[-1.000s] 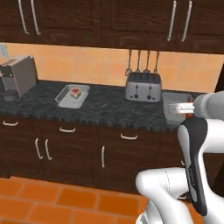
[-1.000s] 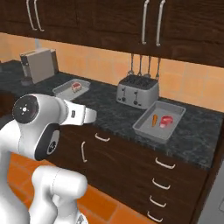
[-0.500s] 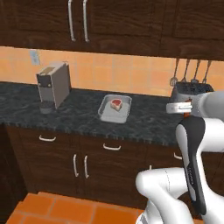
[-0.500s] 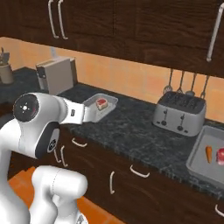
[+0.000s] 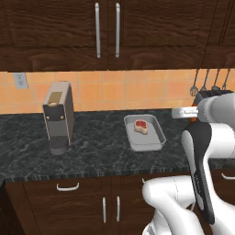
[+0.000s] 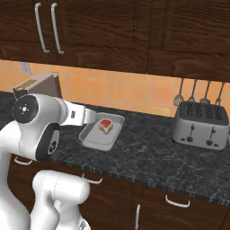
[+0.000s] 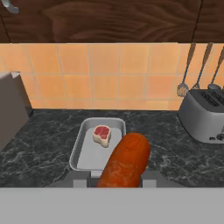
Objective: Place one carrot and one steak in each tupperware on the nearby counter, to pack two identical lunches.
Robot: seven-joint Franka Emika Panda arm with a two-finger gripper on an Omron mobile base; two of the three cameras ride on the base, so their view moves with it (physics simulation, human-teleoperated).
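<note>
The end effector (image 7: 117, 183) holds a carrot (image 7: 125, 160) before the tray (image 7: 84, 158) already holding a steak (image 7: 102, 134); the next move calls for lowering the carrot in beside it.

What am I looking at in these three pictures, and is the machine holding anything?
It is a rendered kitchen with a white robot arm on a base that can drive. Two pictures come from cameras on the base, behind the arm to its left and its right. The third looks out from the hand itself. On the black counter lie a grey tray with one steak in it, a coffee machine to the left and a silver toaster to the right. In the hand picture the jaws are closed on a carrot, which points toward that tray.
</note>
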